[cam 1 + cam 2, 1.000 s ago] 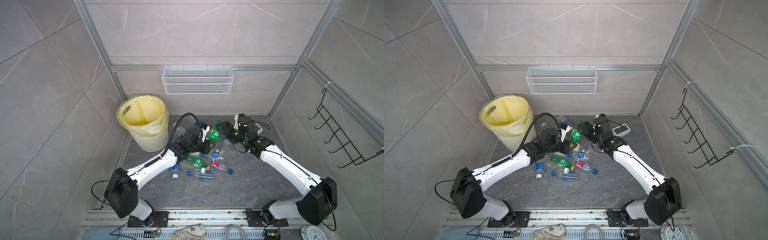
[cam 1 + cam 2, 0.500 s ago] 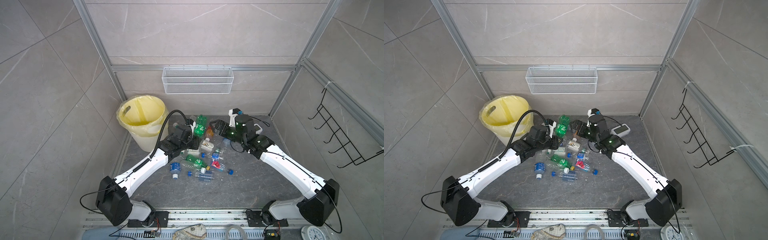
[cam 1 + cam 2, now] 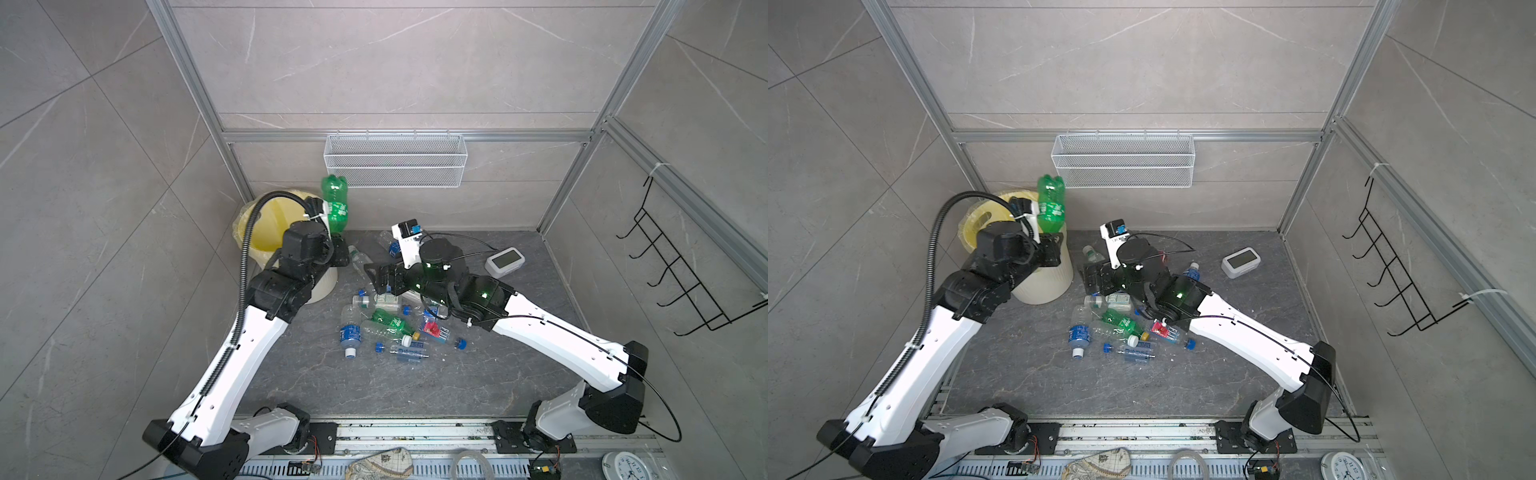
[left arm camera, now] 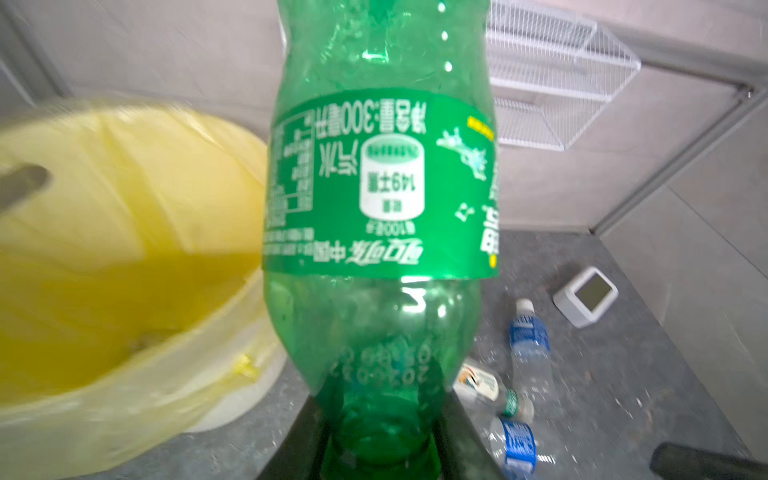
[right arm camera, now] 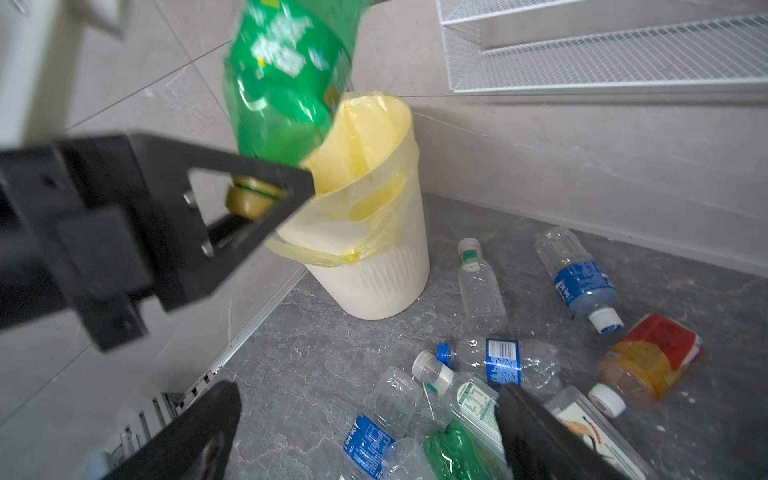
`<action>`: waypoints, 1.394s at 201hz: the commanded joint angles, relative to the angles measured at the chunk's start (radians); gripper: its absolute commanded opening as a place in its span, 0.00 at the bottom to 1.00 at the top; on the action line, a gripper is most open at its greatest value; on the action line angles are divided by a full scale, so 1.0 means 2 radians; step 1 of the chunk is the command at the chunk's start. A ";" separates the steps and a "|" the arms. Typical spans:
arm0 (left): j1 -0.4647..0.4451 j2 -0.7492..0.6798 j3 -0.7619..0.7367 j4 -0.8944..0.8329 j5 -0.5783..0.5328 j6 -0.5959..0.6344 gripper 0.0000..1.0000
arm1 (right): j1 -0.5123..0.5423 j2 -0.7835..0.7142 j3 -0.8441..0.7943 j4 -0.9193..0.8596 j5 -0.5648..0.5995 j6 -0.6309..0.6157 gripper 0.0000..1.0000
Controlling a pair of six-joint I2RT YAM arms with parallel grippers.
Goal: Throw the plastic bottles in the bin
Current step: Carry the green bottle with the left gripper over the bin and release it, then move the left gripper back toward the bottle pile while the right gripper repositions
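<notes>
Holding item one, green bottle (image 4: 380, 187), neck clamped tight in my left gripper (image 4: 378, 434), base up beside the right rim of the bin (image 5: 374, 286) (not clearly over its mouth): early release risks a bounce to the floor (image 3: 332, 386); right gripper (image 5: 370, 399), spread wide and empty, hovers over the loose plastic bottles (image 3: 386, 324).

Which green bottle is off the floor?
The upended green bottle, neck in the left gripper by the bin; the other green bottle lies in the floor pile.

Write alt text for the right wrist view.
The left pincer grips an upside-down green bottle by its neck, close to the yellow-lined bin. Loose bottles lie on the grey floor, framed by the open right pincer.
</notes>
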 commanded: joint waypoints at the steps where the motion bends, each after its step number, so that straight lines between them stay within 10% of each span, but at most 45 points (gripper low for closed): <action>1: 0.002 -0.030 0.036 0.000 -0.064 0.051 0.07 | 0.017 0.010 0.032 -0.012 0.015 -0.045 0.99; 35: 0.024 -0.022 0.055 0.004 -0.104 0.074 0.08 | 0.025 0.011 0.037 -0.005 0.012 -0.045 0.99; 90: 0.139 0.125 0.128 -0.087 -0.014 0.025 0.18 | 0.026 0.023 0.049 -0.040 0.016 -0.031 0.99; 102: 0.140 0.135 0.136 -0.094 -0.011 0.026 0.37 | 0.026 0.020 0.044 -0.045 0.017 -0.030 0.99; 124: 0.143 0.127 0.132 -0.088 -0.006 0.020 1.00 | 0.025 0.009 0.030 -0.045 0.020 -0.028 0.99; 280: 0.082 0.064 0.038 -0.031 0.176 -0.023 1.00 | -0.029 -0.042 -0.055 -0.057 0.050 0.031 0.99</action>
